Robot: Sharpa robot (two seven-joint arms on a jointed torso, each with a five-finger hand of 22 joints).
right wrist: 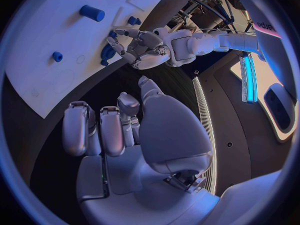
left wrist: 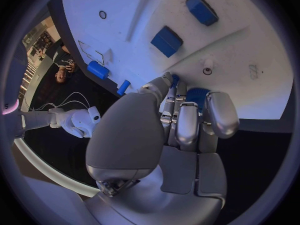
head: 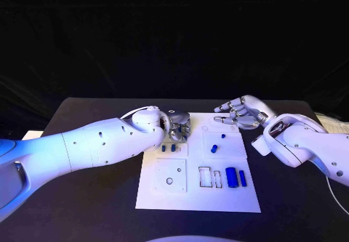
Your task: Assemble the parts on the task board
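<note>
White task board (head: pixel 196 196) lying flat mid-table. Two small blue parts (head: pixel 169 148) side by side in a raised square at its left, two short pegs (head: pixel 214 148) mid-board, larger cylinder (head: pixel 231 177) and slimmer bar (head: pixel 243 178) lying parallel at right.

Left hand (head: pixel 177 126) hovers low over the white board's (head: pixel 196 199) far left corner, right hand (head: pixel 241 113) at its far right edge, small blue pieces (head: pixel 232 177) lying between.
</note>
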